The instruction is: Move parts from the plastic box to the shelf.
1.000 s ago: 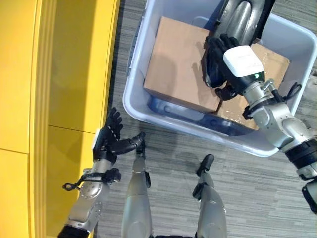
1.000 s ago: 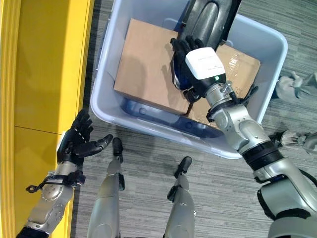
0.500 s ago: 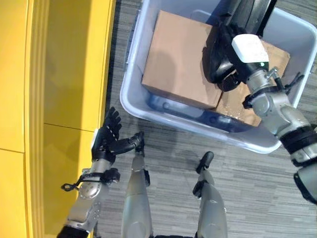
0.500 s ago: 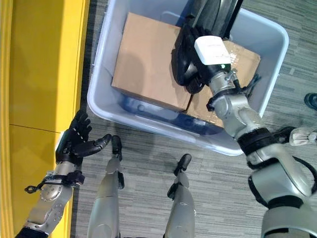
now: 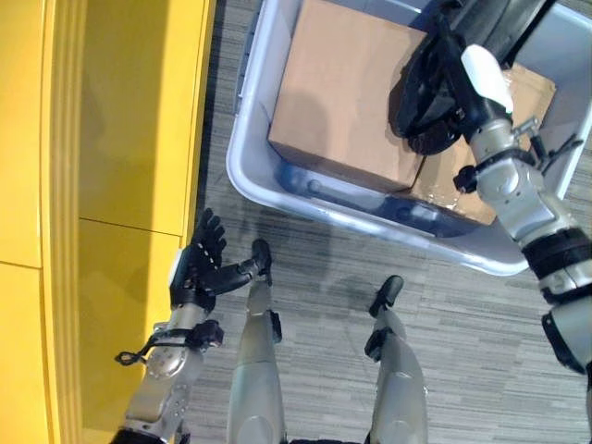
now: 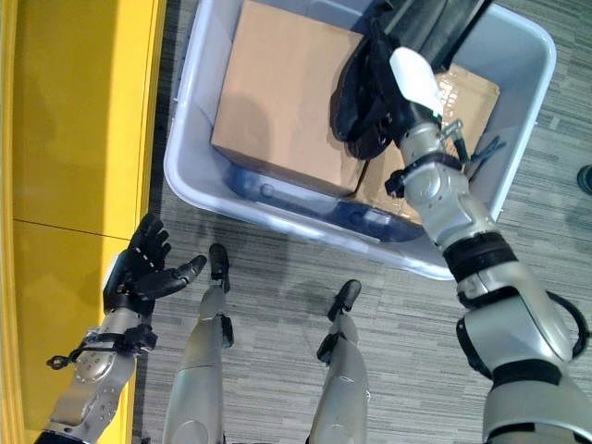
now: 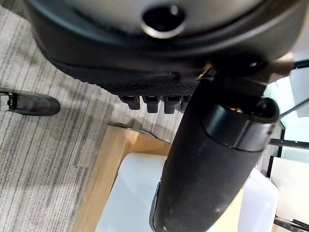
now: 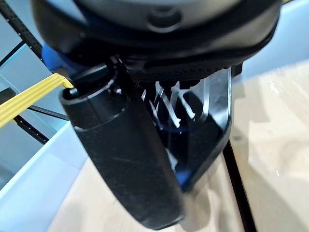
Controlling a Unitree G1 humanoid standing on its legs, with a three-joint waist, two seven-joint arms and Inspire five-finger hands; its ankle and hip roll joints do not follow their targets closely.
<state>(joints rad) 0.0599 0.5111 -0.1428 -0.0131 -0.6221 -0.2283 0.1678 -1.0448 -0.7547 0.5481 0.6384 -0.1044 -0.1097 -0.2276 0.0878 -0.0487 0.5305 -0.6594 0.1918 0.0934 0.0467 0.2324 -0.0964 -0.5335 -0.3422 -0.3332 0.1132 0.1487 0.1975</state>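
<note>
While the left hand (image 5: 198,270) hangs relaxed, the right hand (image 6: 368,92) touches a half-hidden black part (image 6: 435,23).

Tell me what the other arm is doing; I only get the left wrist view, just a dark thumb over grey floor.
Observer: The right hand is down inside the plastic box, fingers spread against a black part.
Operator: Anything else in that box?
Observer: A large cardboard box, with a second cardboard box beside it, next to the hand.
Operator: And where is my own hand, seen from above?
Observer: The left hand hangs open over the floor, holding nothing, right beside a yellow shelf.
</note>
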